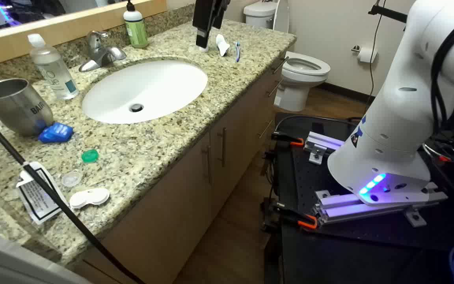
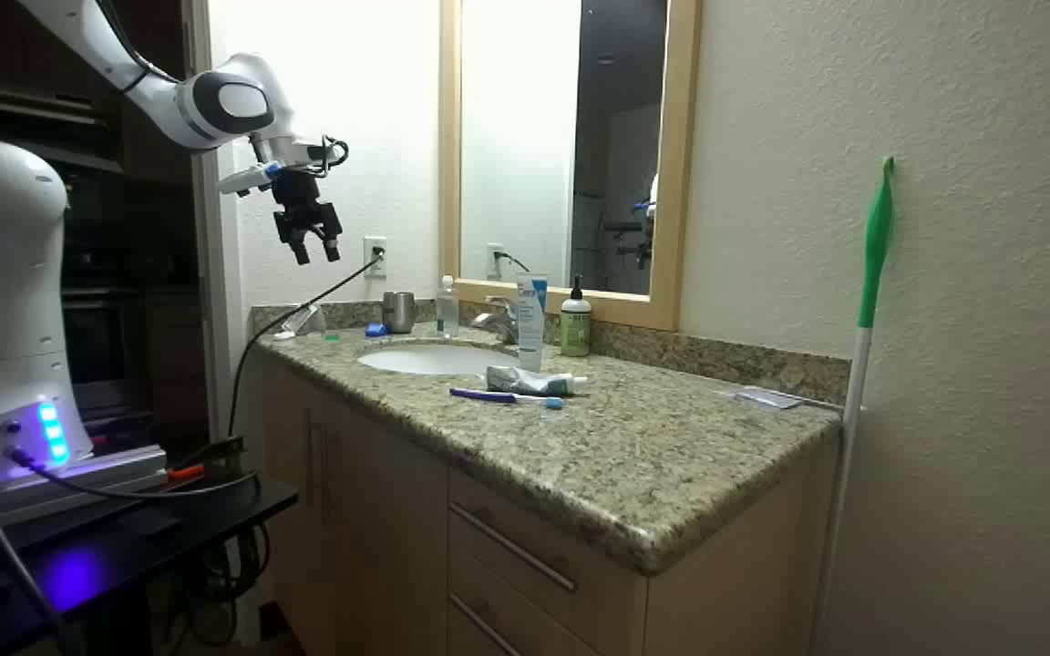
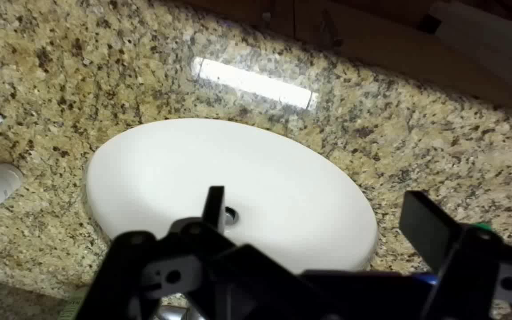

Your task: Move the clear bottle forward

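The clear bottle (image 1: 53, 73) is tall and transparent, with a white cap and a pale printed label. It stands upright on the granite counter between the metal cup (image 1: 20, 105) and the faucet (image 1: 101, 51), beside the sink. It also shows in an exterior view (image 2: 447, 310) near the mirror. In the wrist view it is out of view or hidden behind the gripper. My gripper (image 2: 318, 255) is open and empty, pointing down, high above the counter and apart from the bottle. In the wrist view the spread fingers (image 3: 316, 193) are over the sink (image 3: 238, 155).
A green soap bottle (image 1: 136, 29) stands past the faucet. A standing tube (image 2: 531, 328), a lying tube (image 2: 534, 381) and a toothbrush (image 2: 507, 397) are beyond the sink. A blue item (image 1: 55, 132), a green cap (image 1: 90, 156) and a lens case (image 1: 89, 198) lie near the cup.
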